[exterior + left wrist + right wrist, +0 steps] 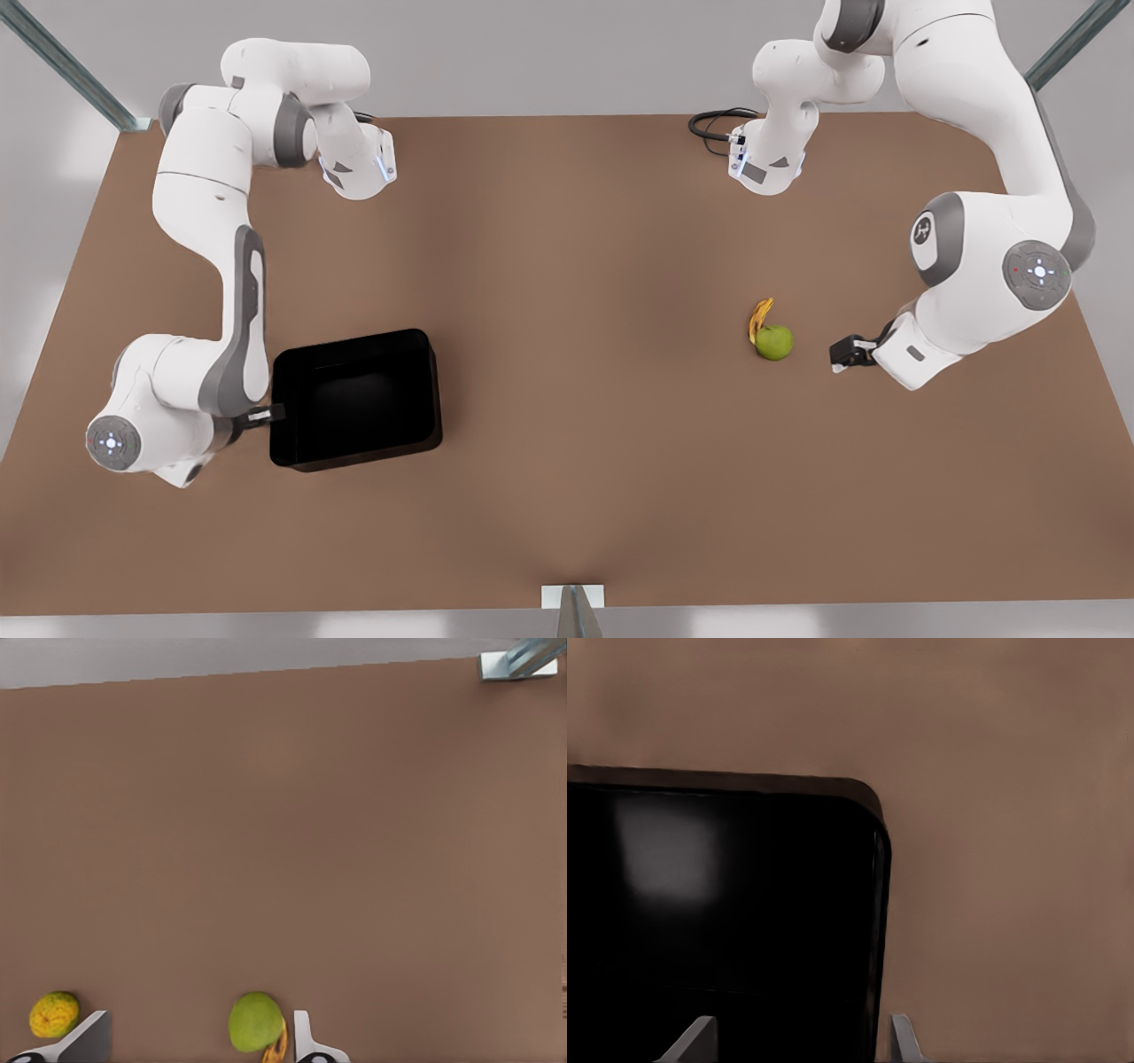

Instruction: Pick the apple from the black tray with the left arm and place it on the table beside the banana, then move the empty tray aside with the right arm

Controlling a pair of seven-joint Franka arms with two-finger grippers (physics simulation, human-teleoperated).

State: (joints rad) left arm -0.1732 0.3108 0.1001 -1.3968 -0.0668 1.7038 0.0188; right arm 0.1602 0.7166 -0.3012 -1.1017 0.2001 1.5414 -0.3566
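Note:
The apple [773, 342] lies on the brown table [567, 266] at the front view's right, touching the small banana [760, 319]. My left gripper [843, 353] hangs open a short way to the apple's right, holding nothing. From the left wrist, the apple [255, 1021] and banana [276, 1047] lie between the spread fingertips [306, 1041]. The glossy black tray [354, 399] sits empty at the front view's left. My right gripper [266, 414] is open at its left wall. In the right wrist view the fingers [902, 1041] straddle the tray's wall [877, 930].
A rough yellow-orange fruit [53, 1014] lies on the table near the left gripper's other finger. A black cable [713, 124] loops at the table's back edge. Bare tabletop stretches between the tray and the fruit.

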